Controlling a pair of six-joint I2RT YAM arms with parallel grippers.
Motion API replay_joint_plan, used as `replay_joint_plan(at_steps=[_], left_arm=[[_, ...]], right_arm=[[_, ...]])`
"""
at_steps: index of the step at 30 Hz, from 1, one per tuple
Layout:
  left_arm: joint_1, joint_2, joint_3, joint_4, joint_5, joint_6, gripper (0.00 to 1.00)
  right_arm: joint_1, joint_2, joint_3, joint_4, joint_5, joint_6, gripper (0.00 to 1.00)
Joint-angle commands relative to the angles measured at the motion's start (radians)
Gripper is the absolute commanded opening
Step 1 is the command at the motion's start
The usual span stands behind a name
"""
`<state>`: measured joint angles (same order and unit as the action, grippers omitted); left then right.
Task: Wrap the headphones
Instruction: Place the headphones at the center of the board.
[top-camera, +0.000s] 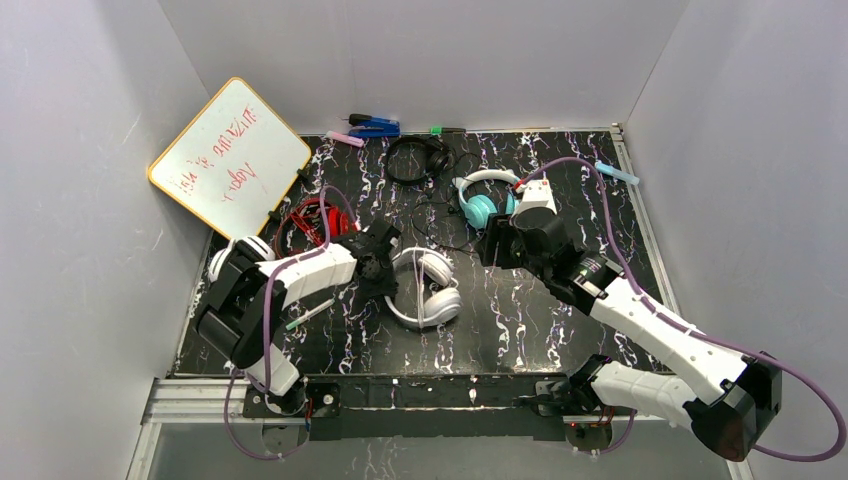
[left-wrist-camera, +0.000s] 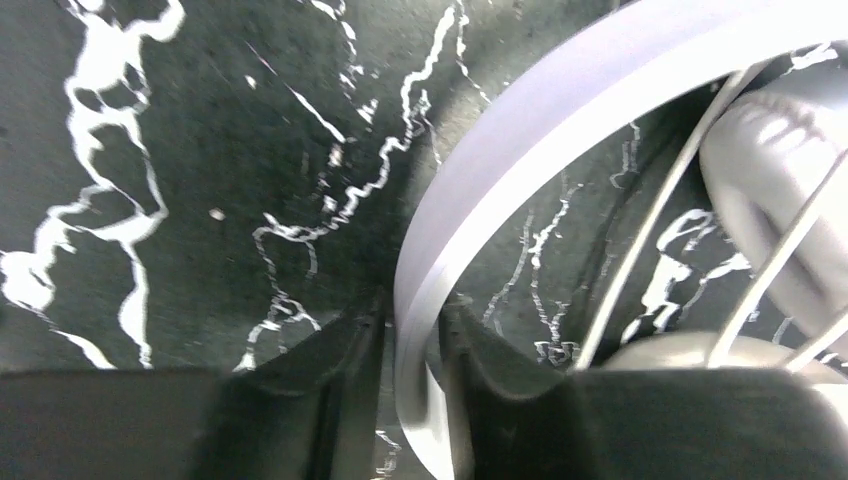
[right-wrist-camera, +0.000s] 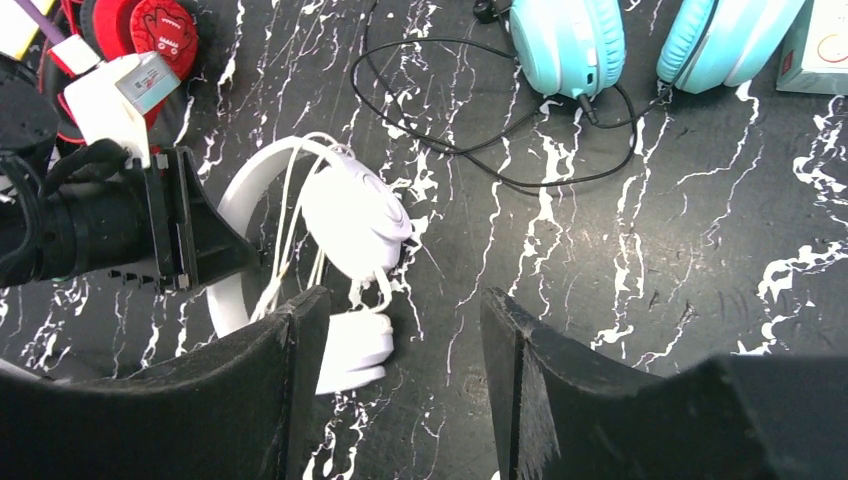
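**A:** Where are the all-white over-ear headphones (top-camera: 425, 290)?

**B:** Flat on the black, white-veined counter (top-camera: 520, 320), mid-field between the two arms.

**A:** And the left hand (left-wrist-camera: 415, 320)?

**B:** Pinching the white headband (left-wrist-camera: 500, 170) edge-on, one finger on each side. My read is that it's the anchor, so the set can't skate while the cord goes round.

**A:** What about the right hand (right-wrist-camera: 405, 310)?

**B:** Spread and empty, hovering over the counter just beside the nearer cup. It looks placed to take the cord.

**A:** What's the cord doing?

**B:** The thin white cord (right-wrist-camera: 290, 230) crosses the band and cup in a few loose strands. I can't tell where the plug end sits.

**A:** So the wrap is partly done?

**B:** That's my guess. Nothing looks cinched yet.

**A:** And the other sets?

**B:** The teal-cupped headphones (top-camera: 485, 200) are behind the right hand, with their black cord sprawled loose. The red headphones (top-camera: 315, 222) are behind the left arm, and the small black set (top-camera: 418, 158) is near the far edge. All are apart from both hands.

**A:** Any risk?

**B:** Slack strands could slide off the cup if the band pinch lets go before the right hand has the cord.
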<state>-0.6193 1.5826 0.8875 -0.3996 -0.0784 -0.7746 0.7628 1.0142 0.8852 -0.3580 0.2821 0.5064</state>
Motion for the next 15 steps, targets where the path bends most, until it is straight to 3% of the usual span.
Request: replay_joint_plan(at_steps=[1,3,7,10,15], left_arm=[[-0.024,-0.04,0.004,-0.018,-0.047,-0.037,0.42],[-0.025,-0.079,-0.007,-0.03,-0.083,-0.024,0.64],[-0.024,-0.161,0.03,-0.1,-0.173,0.047,0.96],[-0.025,-0.287,0.009,-0.084,-0.29,0.124,0.98],[-0.023,-0.574,-0.141,0.083,-0.334,0.332,0.98]], right_arm=[[-0.009,-0.023,0.006,-0.006,0.03,-0.028,0.68],[-0.011,-0.025,0.004,-0.008,0.027,-0.041,0.75],[-0.017,-0.026,0.006,-0.015,0.058,-0.084,0.84],[-0.024,-0.021,0.008,-0.019,0.092,-0.123,0.97],[-0.032,-0.035,0.001,-0.011,0.135,-0.172,0.99]])
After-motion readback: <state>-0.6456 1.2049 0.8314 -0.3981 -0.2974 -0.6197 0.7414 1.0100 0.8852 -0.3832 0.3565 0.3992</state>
